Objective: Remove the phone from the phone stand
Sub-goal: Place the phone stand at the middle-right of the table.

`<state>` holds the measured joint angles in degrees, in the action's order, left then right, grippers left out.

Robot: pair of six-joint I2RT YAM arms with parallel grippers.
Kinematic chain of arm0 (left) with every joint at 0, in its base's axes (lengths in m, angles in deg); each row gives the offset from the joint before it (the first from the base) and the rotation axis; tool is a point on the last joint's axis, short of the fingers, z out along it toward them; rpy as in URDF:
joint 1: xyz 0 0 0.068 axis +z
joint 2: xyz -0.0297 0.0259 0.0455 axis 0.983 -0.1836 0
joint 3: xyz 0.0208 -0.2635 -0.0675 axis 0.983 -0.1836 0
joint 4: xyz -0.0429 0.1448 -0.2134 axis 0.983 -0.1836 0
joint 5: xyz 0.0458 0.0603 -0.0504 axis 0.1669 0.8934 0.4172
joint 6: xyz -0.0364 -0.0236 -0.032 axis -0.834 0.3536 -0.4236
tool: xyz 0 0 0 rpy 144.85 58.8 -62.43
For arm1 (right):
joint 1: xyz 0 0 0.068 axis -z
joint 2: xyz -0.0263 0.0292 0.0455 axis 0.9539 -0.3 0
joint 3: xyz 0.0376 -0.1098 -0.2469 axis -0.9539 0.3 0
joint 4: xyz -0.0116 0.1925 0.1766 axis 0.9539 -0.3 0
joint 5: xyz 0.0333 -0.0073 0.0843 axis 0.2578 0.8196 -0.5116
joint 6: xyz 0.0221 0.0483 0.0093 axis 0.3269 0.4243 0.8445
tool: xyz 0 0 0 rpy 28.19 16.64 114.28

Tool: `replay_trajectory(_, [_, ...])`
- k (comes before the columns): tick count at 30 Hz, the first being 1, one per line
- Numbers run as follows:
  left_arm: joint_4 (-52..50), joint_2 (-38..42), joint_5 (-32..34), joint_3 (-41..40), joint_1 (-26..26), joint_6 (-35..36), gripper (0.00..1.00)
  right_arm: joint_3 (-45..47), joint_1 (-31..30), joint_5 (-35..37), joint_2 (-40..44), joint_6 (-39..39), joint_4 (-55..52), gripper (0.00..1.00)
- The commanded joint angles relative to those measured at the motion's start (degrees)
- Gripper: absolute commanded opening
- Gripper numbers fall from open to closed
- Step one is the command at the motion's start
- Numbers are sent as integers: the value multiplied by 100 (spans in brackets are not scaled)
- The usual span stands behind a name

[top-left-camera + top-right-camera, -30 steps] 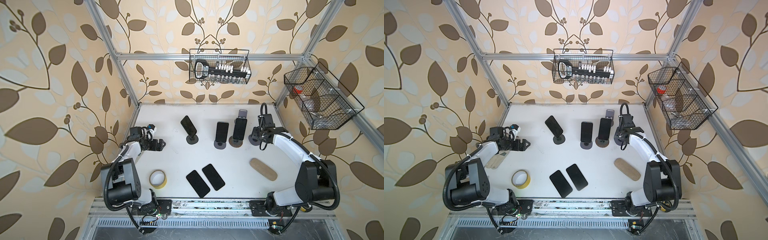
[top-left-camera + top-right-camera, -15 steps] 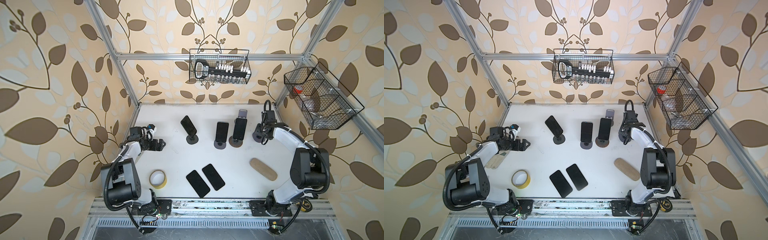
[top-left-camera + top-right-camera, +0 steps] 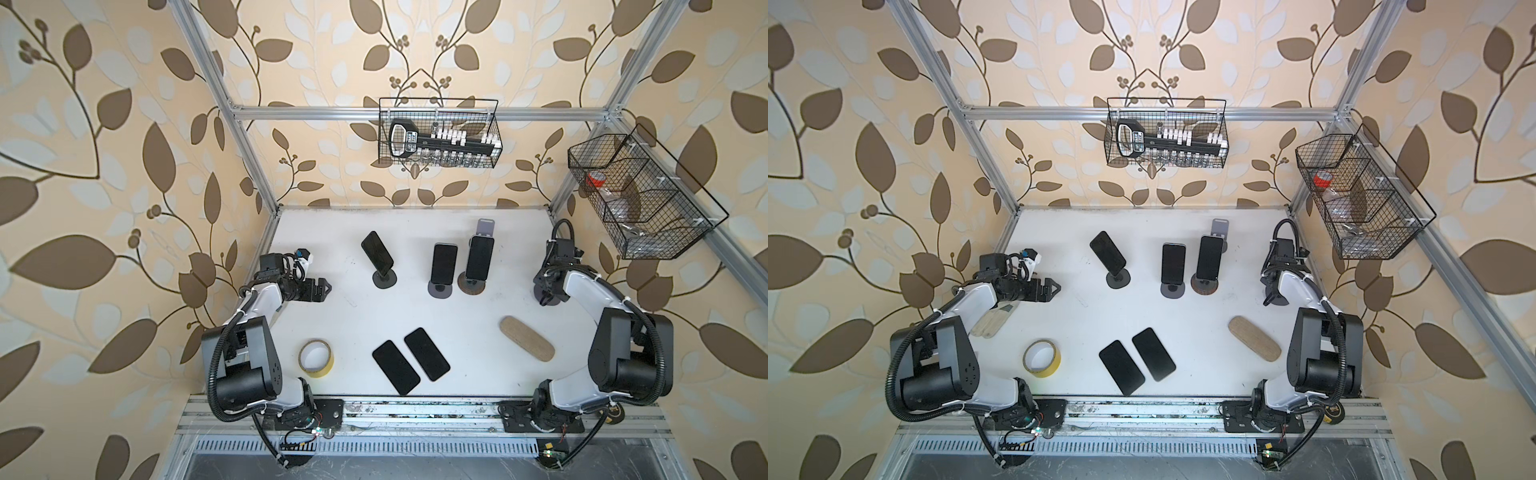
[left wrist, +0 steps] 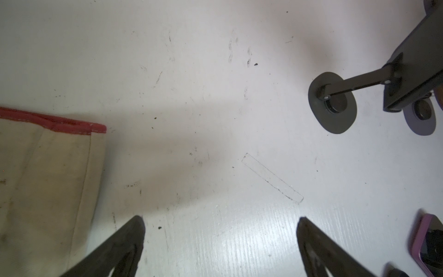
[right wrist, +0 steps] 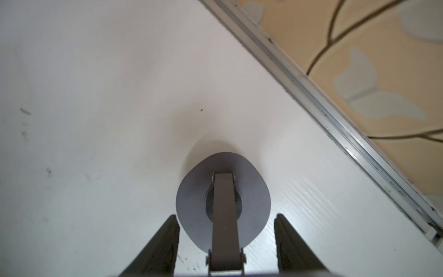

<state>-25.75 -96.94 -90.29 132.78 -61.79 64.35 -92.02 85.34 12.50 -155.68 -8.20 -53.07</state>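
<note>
Matt white scuffed worktop [image 3: 353, 324], glossy blk phones [image 3: 427, 360], matt grey metal stand [image 5: 223, 199], rough cork pad [image 3: 527, 344], beige cloth [image 4: 48, 179] w/ red hem

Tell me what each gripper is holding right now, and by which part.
The right gripper holds an empty phone stand by its upper end, above the hinged arm. The left gripper is open and holds nothing.

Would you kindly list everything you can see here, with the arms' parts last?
Phones on stands: 3, black, back row.
Flat phones: 2, black, front centre.
Empty stand: 1, lilac, behind row.
Held stand: 1, grey, right edge.
Tape: 1, yellow, front left.
Oval pad: 1, brown, front right.
Glove: 1, cream, under left arm.
Baskets: 2, black, back and right walls.
Left pincer: 1, black, open, empty.
Right pincer: 1, black, closed on held stand.
</note>
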Motion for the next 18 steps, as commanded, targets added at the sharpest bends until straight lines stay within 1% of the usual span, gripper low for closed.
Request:
replay_trajectory(1, [-104,-5,-127,227,-3,133,99,357,256,179,372,424,188,57])
replay_trajectory(9, [-109,-5,-133,221,-5,129,99,921,929,119,764,745,468,57])
replay_trajectory(14, [-96,-5,-129,208,-2,133,99,933,1027,452,572,850,430,59])
replay_trajectory(16, [-103,-5,-128,201,-5,131,99,948,1036,403,468,886,462,59])
replay_trajectory(18, [-105,-5,-128,209,-4,142,99,917,1044,291,374,877,459,62])
